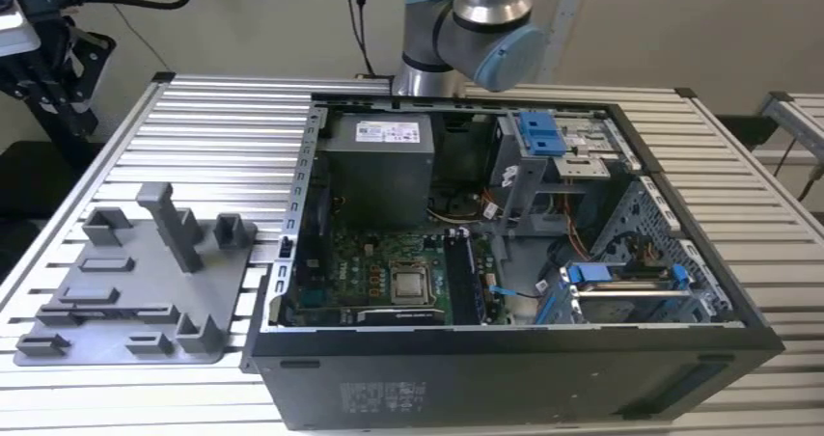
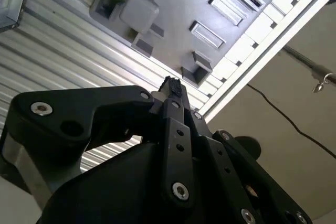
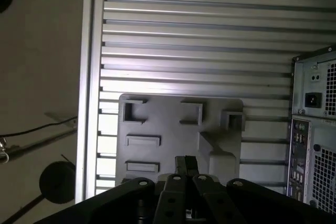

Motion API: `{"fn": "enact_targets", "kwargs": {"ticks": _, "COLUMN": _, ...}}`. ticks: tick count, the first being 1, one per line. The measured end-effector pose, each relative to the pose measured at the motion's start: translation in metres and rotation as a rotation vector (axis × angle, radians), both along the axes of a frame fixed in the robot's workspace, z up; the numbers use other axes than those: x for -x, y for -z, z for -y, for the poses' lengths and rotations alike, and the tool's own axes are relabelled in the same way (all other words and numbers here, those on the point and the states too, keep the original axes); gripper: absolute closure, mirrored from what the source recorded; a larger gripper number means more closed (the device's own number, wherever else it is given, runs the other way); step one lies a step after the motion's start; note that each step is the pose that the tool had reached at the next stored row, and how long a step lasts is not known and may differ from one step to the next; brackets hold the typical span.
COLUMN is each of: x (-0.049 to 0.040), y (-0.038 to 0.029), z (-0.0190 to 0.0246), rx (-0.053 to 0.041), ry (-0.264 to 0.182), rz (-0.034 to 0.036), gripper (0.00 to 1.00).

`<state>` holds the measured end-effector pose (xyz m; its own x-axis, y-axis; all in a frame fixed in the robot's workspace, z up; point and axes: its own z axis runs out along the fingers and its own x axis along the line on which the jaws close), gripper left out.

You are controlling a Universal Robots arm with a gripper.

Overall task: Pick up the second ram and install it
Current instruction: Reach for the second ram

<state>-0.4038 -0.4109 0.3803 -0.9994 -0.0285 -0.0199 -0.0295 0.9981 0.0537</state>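
Note:
My gripper (image 2: pixel 170 88) hangs high above the grey fixture plate (image 2: pixel 173 3), its black fingertips (image 3: pixel 181 165) pressed together with nothing between them. In the second wrist view one of the plate's (image 3: pixel 173 129) slots holds a thin dark stick. In the exterior view the plate (image 1: pixel 129 291) lies left of the open computer case (image 1: pixel 515 335). A long dark narrow stick (image 1: pixel 458 277) stands in the motherboard slots just right of the silver processor (image 1: pixel 412 284). I cannot tell whether it is the second ram.
The arm's base (image 1: pixel 464 40) stands behind the case on the ribbed metal table (image 1: pixel 219 137). Inside the case are a grey power supply (image 1: pixel 376 166) and blue-tabbed drive brackets (image 1: pixel 541 132). The case's rear panel (image 3: pixel 315 129) stands beside the plate.

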Motion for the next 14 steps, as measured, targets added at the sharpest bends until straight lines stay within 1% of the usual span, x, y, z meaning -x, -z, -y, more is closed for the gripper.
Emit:
{"fn": "enact_targets", "kwargs": {"ticks": 2, "x": 0.0002, "y": 0.0001, "z": 0.0002, "rx": 0.0000, "ry": 0.000, "rz": -0.0001, "gripper": 0.89}}
{"fn": "enact_targets", "kwargs": {"ticks": 3, "x": 0.0003, "y": 0.0002, "z": 0.0012, "rx": 0.0000, "ry": 0.000, "rz": -0.0003, "gripper": 0.89}}
{"fn": "enact_targets", "kwargs": {"ticks": 5, "x": 0.0004, "y": 0.0007, "z": 0.0059, "rx": 0.0000, "ry": 0.000, "rz": -0.0001, "gripper": 0.89}}
{"fn": "enact_targets", "kwargs": {"ticks": 8, "x": 0.0005, "y": 0.0015, "z": 0.0166, "rx": 0.0000, "ry": 0.000, "rz": -0.0001, "gripper": 0.89}}
{"fn": "enact_targets", "kwargs": {"ticks": 14, "x": 0.0006, "y": 0.0038, "z": 0.0428, "rx": 0.0001, "ry": 0.000, "rz": -0.0001, "gripper": 0.89}}
